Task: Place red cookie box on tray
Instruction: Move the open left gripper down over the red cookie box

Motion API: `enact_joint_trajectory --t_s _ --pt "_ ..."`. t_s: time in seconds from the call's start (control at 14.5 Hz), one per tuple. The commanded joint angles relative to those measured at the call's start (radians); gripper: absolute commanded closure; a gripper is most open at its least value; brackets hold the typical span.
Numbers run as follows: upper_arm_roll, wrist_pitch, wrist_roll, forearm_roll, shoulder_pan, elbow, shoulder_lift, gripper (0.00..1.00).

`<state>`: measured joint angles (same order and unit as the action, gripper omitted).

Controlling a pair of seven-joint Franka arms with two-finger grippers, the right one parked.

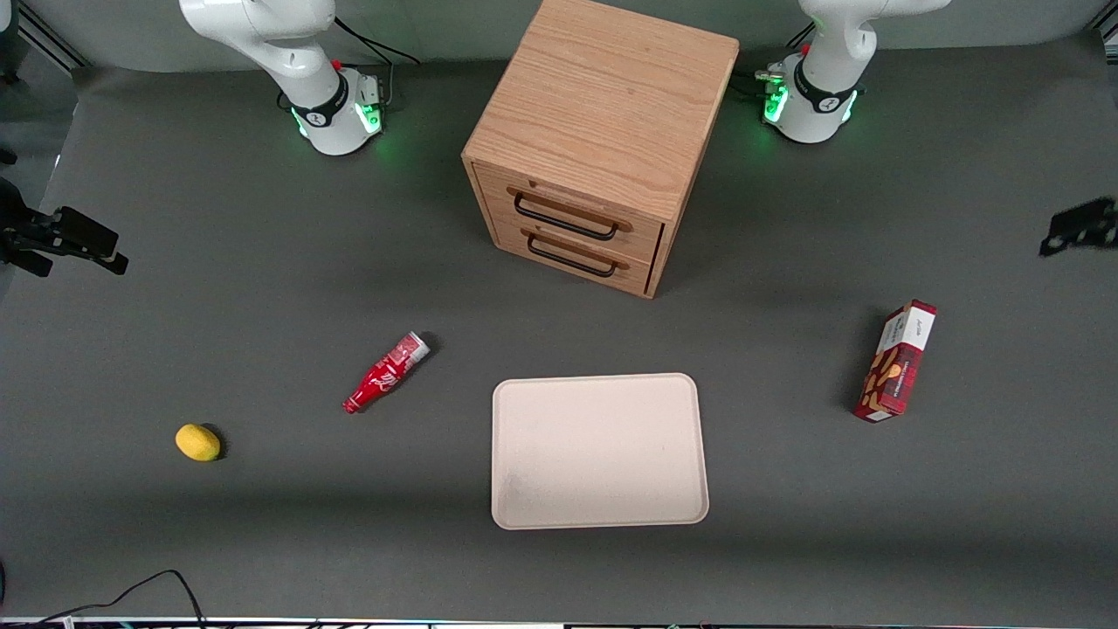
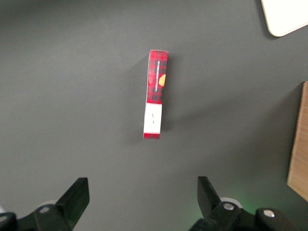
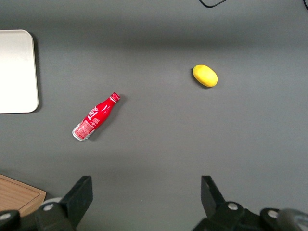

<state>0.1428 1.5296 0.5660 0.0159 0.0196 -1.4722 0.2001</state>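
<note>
The red cookie box [image 1: 898, 362] [image 2: 156, 94] rests on a long edge on the dark table, toward the working arm's end; its plaid top edge and white end panel face up. The cream-white tray [image 1: 598, 450] lies flat with nothing on it, nearer the front camera than the cabinet; one rounded corner of the tray [image 2: 286, 19] shows in the left wrist view. My left gripper [image 1: 1079, 231] [image 2: 143, 192] hangs open well above the table, farther from the front camera than the box, with nothing between its fingers.
A wooden two-drawer cabinet [image 1: 603, 140] [image 2: 299, 144] stands at mid-table, its drawers shut. A red soda bottle [image 1: 384, 374] [image 3: 95, 118] and a yellow lemon [image 1: 197, 442] [image 3: 205, 75] lie toward the parked arm's end. A black cable [image 1: 131, 590] runs along the front edge.
</note>
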Motion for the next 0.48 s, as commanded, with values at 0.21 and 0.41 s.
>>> enact_joint_trajectory --t_s 0.21,0.41 --pt "0.006 0.326 0.112 0.079 0.003 -0.199 0.142 0.00" --pt "0.004 0.452 0.126 0.096 0.003 -0.313 0.153 0.00"
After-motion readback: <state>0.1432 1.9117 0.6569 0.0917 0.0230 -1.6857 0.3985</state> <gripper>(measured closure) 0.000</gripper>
